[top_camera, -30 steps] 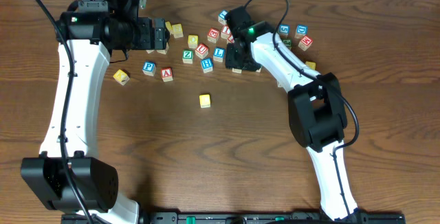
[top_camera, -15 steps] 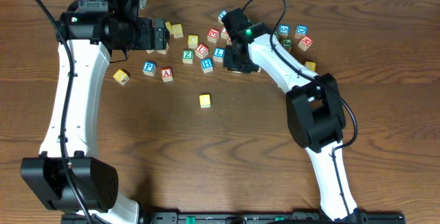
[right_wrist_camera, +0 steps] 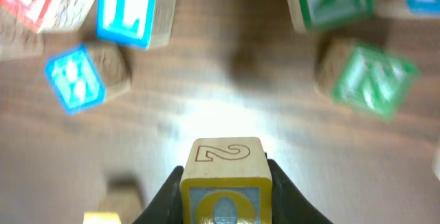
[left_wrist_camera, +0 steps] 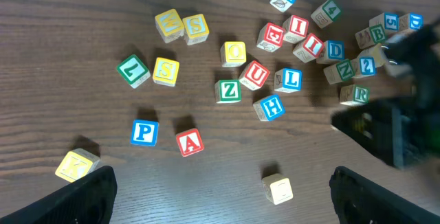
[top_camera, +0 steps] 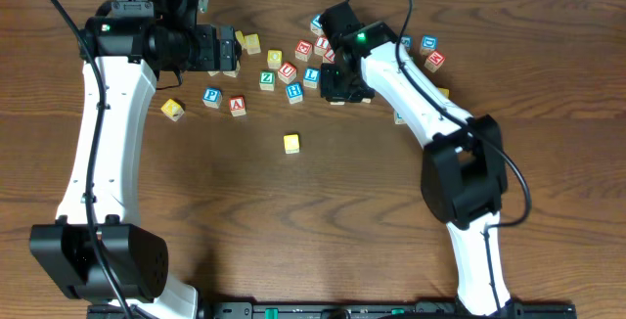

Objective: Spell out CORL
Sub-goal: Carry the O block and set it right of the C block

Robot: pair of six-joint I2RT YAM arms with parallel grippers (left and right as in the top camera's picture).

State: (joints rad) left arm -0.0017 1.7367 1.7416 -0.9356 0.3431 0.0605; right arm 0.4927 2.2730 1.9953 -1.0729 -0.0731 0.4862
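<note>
One yellow-edged cube (outlined 2 on top) is pinched by right jaws, left jaws spread.

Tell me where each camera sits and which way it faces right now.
Overhead: fixed above the table, looking straight down; both arms show whole, with left gripper and right gripper.
Left wrist: well above the table, looking down on the cube pile; its open fingers at the bottom corners, right arm blurred at right.
Right wrist: low over the table, looking down; its fingers shut on the 2 cube.
Shared: L cube and H cube appear in all three.
</note>
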